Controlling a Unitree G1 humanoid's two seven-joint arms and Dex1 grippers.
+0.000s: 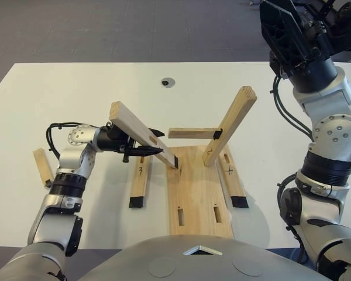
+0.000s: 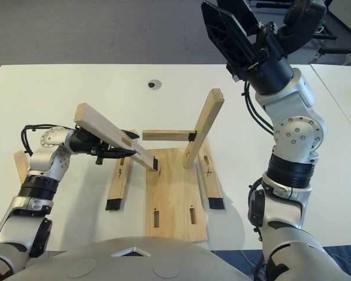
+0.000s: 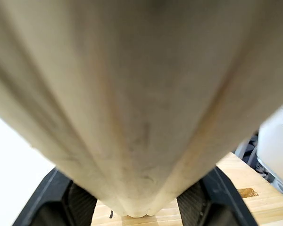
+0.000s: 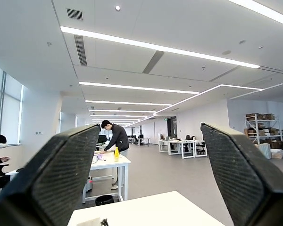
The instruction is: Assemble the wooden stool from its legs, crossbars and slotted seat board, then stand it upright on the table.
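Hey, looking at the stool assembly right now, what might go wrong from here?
1. The leg in the left jaws is tilted, its black tip at the seat board's far left corner; pushed at that angle, it may jam or shove the board.
2. The standing leg leans, and the right jaws are raised well away, open; a bump could topple it.
3. Its crossbar points at the held leg; they may collide.

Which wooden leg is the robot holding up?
The slanted leg in the left gripper, black tip at the seat board. Two more legs lie flat; the standing leg is unheld.
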